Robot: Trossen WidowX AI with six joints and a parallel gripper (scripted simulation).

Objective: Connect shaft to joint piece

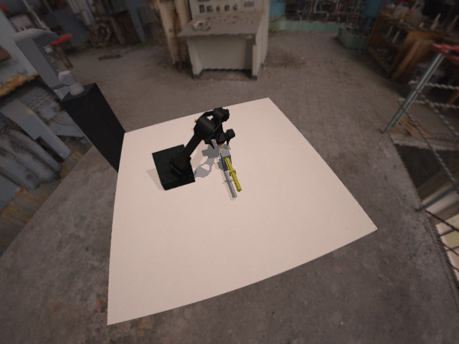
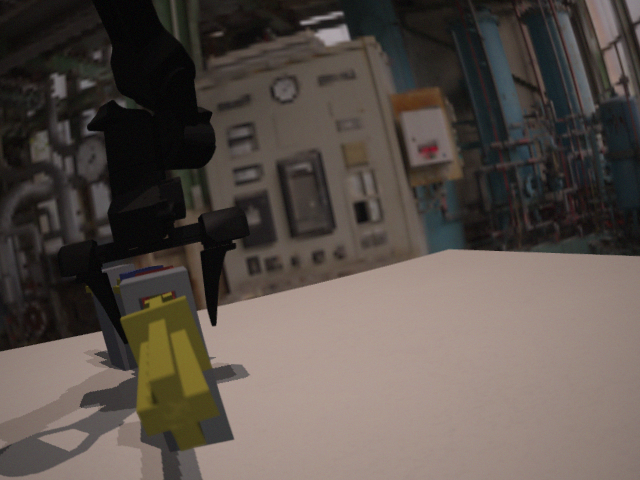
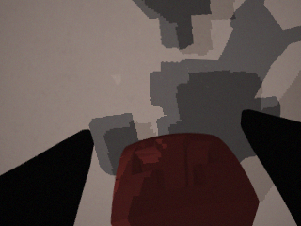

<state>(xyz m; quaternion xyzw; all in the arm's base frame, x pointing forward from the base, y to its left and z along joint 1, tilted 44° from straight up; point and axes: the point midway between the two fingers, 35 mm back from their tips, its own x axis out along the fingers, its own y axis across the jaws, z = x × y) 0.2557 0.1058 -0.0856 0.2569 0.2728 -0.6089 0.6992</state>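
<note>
My gripper (image 1: 220,145) (image 2: 170,332) (image 3: 166,127) points down and is open. The red joint piece (image 3: 188,184) lies between its spread fingers, with a gap on both sides in the wrist view. A thin red edge and a blue part (image 2: 138,273) show over the top of the near grey block (image 2: 218,421) in the exterior view. A yellow shaft (image 1: 236,180) (image 2: 175,413) with a crosswise plate runs from this block toward the exterior camera. A second grey block (image 2: 114,341) stands behind on the left, with a little yellow beside it. The joint's opening and its angle to the shaft are hidden.
The arm's dark base (image 1: 163,166) stands left of the blocks on the pale table top (image 1: 229,251). A small yellow end (image 1: 195,120) shows behind the arm. Shadows of the arm and blocks fall on the table top.
</note>
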